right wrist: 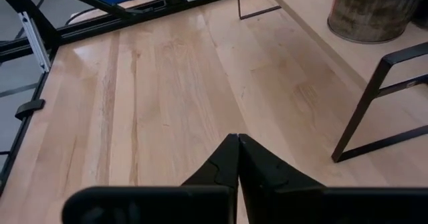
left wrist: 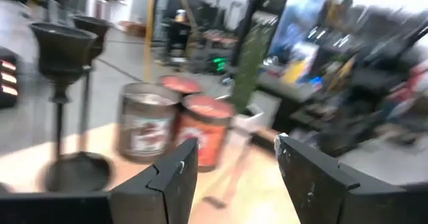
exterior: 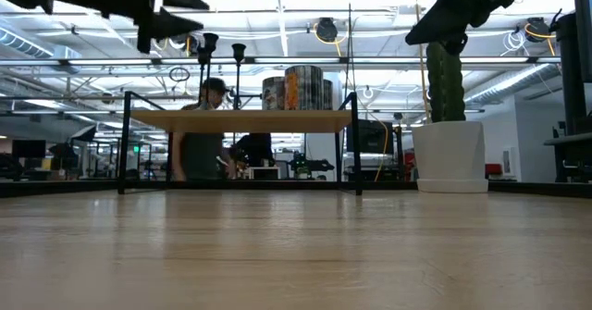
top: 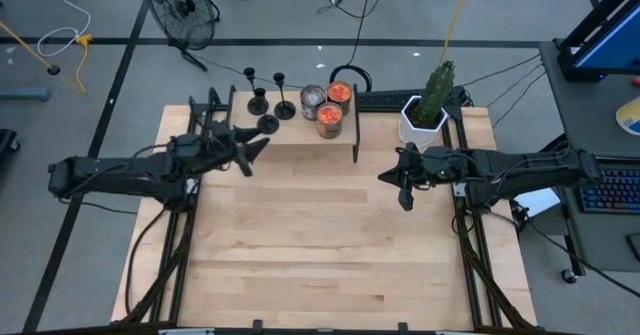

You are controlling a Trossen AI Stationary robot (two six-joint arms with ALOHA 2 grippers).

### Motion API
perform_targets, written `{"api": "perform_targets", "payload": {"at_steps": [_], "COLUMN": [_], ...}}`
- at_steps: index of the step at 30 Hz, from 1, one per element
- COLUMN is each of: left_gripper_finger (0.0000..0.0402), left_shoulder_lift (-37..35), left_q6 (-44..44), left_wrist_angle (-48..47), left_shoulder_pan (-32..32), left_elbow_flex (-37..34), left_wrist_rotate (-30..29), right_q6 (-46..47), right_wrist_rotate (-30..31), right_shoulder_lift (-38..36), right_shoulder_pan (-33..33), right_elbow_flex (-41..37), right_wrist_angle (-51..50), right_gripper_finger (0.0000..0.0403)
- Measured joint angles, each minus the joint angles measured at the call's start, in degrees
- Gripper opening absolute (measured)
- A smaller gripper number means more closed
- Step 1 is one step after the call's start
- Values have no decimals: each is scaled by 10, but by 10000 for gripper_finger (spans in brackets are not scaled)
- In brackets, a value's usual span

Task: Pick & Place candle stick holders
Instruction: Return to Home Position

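High view looks straight down on the table; low view skims level across it; both share the shelf.

The left end effector hangs with fingers apart, the right end effector with fingers together.

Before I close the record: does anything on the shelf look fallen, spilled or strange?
Nothing stands out. Two candle stick holders stand upright on the shelf beside the jars; the third holder stands upright too. The left gripper is open near it, empty. The right gripper is shut above the table.
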Motion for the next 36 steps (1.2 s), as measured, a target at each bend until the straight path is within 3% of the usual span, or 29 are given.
{"api": "perform_targets", "payload": {"at_steps": [6,14,16,30,33,36], "left_gripper_finger": [188,28,8,62,62,63], "left_shoulder_lift": [-59,-100,-106,-106,-108,-110], "left_q6": [-48,-39,-39,-90,-68,-4], "left_wrist_angle": [-17,-49,-60,-58,-54,-55], "left_shoulder_pan": [-31,-81,-89,-106,-106,-106], "left_elbow_flex": [0,0,0,0,0,0], "left_wrist_rotate": [5,15,15,27,67,145], "right_q6": [-3,-3,-3,69,67,80], "right_wrist_rotate": [0,3,2,0,0,1], "right_shoulder_lift": [-39,-84,-92,-125,-123,-120], "right_shoulder_pan": [0,0,0,1,1,0], "right_elbow_flex": [0,0,0,0,0,0], "right_wrist_angle": [-16,-58,-73,-82,-82,-64], "right_gripper_finger": [0,0,0,0,0,0]}}
